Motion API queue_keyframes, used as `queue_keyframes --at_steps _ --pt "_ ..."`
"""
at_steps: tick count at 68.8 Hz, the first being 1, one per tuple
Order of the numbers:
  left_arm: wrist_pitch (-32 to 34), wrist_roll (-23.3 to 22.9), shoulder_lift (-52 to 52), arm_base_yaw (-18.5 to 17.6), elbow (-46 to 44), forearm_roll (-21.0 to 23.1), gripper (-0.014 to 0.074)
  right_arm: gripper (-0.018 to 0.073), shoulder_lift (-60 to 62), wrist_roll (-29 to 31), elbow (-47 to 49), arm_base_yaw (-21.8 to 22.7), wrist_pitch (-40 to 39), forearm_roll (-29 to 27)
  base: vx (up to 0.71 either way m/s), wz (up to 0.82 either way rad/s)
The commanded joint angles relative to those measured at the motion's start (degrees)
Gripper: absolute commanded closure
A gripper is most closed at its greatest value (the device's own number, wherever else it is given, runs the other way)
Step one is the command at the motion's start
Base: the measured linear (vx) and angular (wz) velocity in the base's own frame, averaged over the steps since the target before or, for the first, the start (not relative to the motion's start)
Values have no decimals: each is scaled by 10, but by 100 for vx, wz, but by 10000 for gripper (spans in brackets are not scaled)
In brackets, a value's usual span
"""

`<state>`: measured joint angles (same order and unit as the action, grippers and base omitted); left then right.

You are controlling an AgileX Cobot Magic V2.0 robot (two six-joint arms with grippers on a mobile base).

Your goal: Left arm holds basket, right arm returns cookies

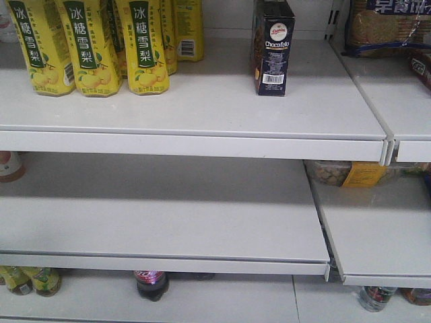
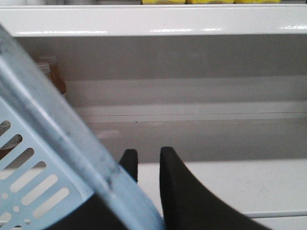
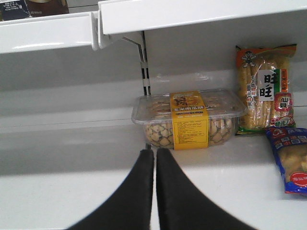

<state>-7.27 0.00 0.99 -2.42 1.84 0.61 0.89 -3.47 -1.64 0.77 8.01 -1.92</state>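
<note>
Cookies (image 1: 272,47) — dark box reading "Chocofello" — stand on shelf (image 1: 202,101). Left claw (image 2: 144,165) grips slotted basket (image 2: 43,158) rim; right claw (image 3: 154,163) closed, empty.

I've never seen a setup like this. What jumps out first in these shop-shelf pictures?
The bright yellow drink bottles crowd the top shelf's left side, and a lone dark cookies carton stands upright to their right. In the left wrist view, the pale blue basket fills the lower left corner. The right wrist view shows closed black jaws pointing at a clear snack tub with a yellow label.
</note>
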Motion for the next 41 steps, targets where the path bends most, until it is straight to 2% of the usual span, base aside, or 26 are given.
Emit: queue_keyframes --at_steps 1,41 --pt "52 8 5 -1 -15 -6 603 566 4 3 -2 -2 -38 4 0 0" --pt "52 8 5 -1 -15 -6 603 566 4 3 -2 0 -23 -9 0 0"
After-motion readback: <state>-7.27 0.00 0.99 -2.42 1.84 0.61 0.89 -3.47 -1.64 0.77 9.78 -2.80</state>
